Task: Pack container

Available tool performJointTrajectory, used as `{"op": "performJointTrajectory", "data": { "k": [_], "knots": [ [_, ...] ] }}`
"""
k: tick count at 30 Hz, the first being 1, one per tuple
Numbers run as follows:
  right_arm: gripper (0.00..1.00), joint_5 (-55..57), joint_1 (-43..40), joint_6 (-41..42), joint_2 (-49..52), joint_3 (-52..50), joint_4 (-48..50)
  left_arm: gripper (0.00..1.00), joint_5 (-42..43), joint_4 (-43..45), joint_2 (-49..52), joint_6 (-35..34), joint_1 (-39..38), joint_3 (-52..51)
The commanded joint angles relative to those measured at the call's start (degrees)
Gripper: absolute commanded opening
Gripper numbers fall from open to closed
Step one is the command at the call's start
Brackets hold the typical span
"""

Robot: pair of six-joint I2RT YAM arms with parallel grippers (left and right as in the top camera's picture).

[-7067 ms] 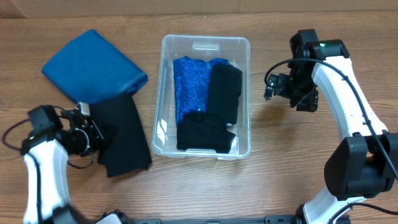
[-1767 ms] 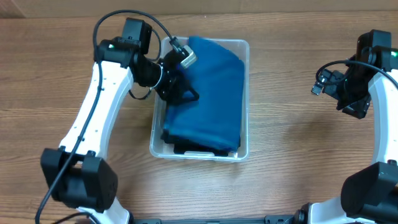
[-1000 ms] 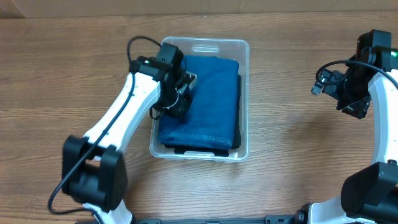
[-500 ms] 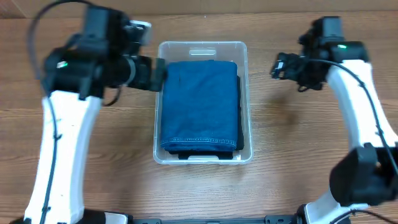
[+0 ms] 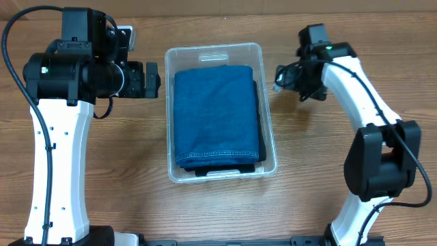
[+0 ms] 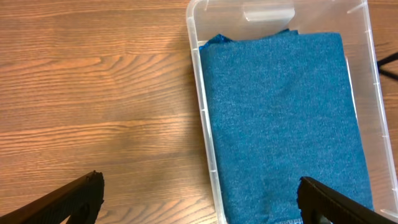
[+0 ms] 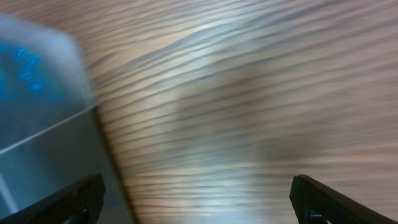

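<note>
I'm reading the packing as all but done. The container (image 5: 269,130) is sitting mid-tabletop (image 5: 136,184), nearer the far edge. The folded blue cloth (image 5: 217,113) is lying flat over dark garments (image 5: 218,170) and filling it. My left tool (image 5: 151,77) is hovering just beside its left wall, spread wide, carrying nothing. My right tool (image 5: 290,80) is hanging near its far right corner, also wide and empty. Next, I'm judging, both arms should be pulling clear toward the side edges, unless the cloth needs tamping down.
</note>
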Motion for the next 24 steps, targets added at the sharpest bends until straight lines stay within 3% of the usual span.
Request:
{"op": "performJointTrajectory", "data": {
  "k": [1,3,9,11,15,17,20,24],
  "knots": [
    [1.00,5.9,-5.2,1.2,-5.6,7.2,-2.6,1.00,-3.2,2.0,0.0,-0.7,0.2,-0.1],
    [1.00,5.9,-8.1,1.0,-9.9,8.0,-4.4,1.00,-3.8,5.0,0.4,-3.3,0.2,-0.3],
    [1.00,5.9,-10.5,-0.7,-22.8,7.2,-13.6,1.00,-7.1,5.7,1.0,-0.7,0.6,-0.7],
    [1.00,5.8,-10.5,-0.7,-32.1,1.4,-13.3,1.00,-6.1,6.7,-3.8,0.2,0.6,-4.7],
    [1.00,1.9,-10.2,-1.7,-51.6,-19.2,-5.6,1.00,-5.5,15.7,-21.1,1.0,0.6,-25.3],
    [1.00,2.3,-9.2,-1.7,-64.2,-30.3,-1.7,1.00,-5.1,21.8,-36.4,0.9,0.6,-40.1],
    [1.00,2.6,-9.2,-1.3,-79.2,-39.1,-1.0,1.00,-6.3,27.7,-56.1,0.5,0.6,-54.7],
    [1.00,2.4,-9.2,-1.3,-82.7,-39.6,-6.1,1.00,-6.3,15.2,-66.1,0.5,0.6,-57.5]
  ]
}}
